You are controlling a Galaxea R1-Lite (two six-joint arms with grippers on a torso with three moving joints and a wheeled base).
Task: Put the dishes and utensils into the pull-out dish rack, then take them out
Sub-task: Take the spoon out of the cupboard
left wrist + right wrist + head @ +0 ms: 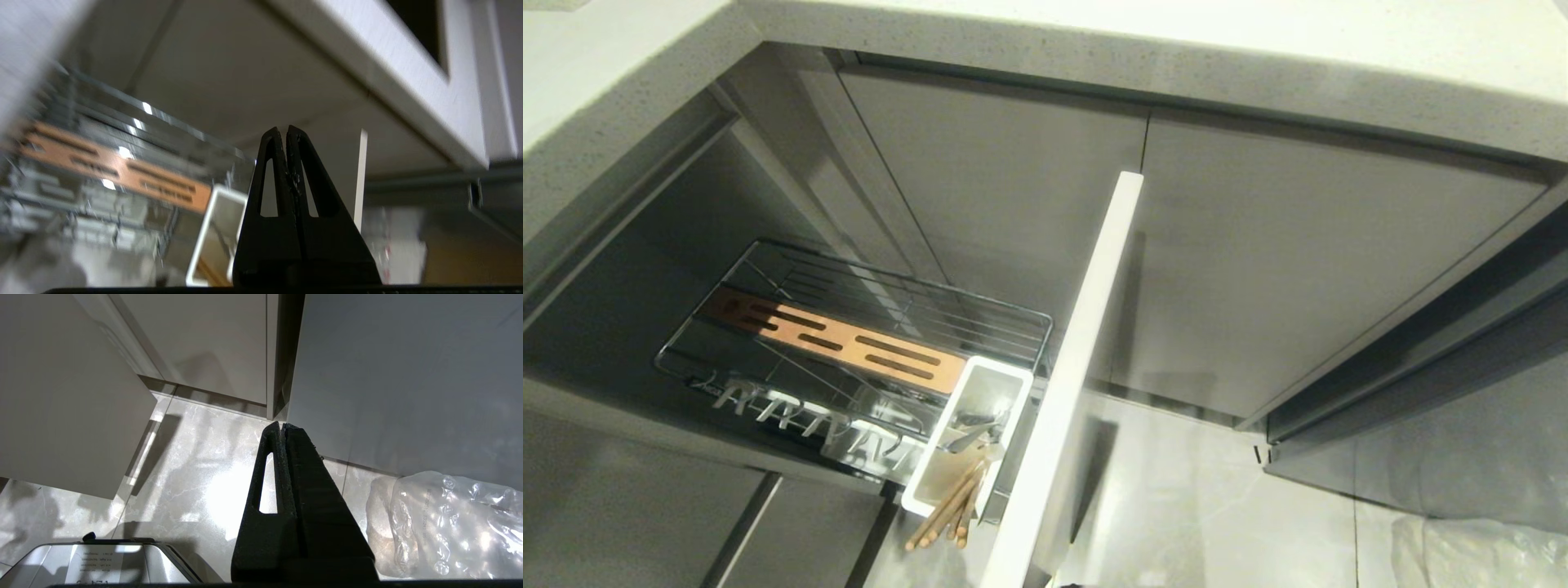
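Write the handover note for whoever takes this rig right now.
Left gripper: shut, empty, away from the chrome wire pull-out dish rack.
Right gripper: shut, empty, parked above the floor.
Light-wood chopsticks and silver metal fork stand in the white rectangular utensil caddy.
Plate and bowl: not in view; rack slots bare.
Left: judging by the bare slots, lift out the utensils.

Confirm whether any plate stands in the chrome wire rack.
No: the chrome wire rack holds only wooden chopsticks and a silver metal fork in its white caddy.

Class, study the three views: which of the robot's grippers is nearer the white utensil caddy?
Left. The left gripper, shut and empty, has the white utensil caddy in its view; the right gripper hangs over floor, with no caddy in its view.
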